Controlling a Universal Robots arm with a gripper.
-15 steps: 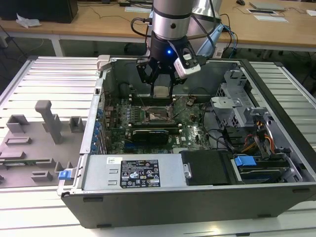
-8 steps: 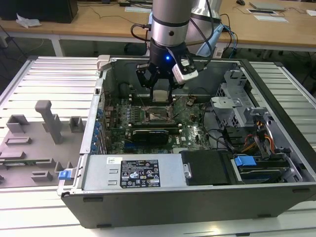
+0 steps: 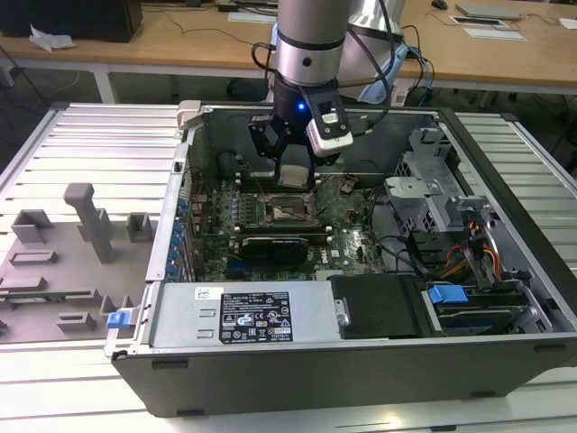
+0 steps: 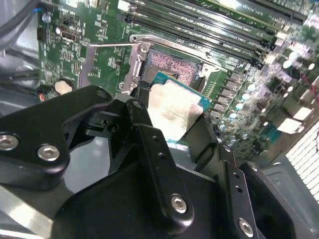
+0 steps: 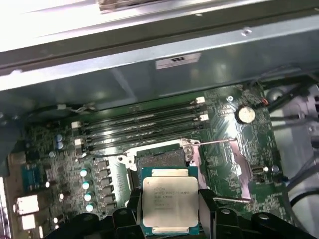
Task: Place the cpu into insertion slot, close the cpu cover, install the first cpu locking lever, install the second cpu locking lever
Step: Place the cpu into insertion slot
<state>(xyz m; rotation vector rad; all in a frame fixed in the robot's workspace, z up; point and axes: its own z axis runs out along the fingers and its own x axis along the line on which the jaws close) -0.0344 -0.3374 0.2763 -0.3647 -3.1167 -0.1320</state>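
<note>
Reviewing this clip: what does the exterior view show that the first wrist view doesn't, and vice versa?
The exterior view adds the arm, the whole open computer case and a grey fixture tray on the exterior view's left. The first wrist view adds the coin battery and a close look at the cpu top. Both show the claw holding the cpu, over the open insertion slot, not yet seated.

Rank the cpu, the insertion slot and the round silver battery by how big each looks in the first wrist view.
1. cpu, largest as seen, though it is held nearer the camera and hides part of the slot, so this pair is unsure.
2. insertion slot.
3. round battery, clearly smallest.
</note>
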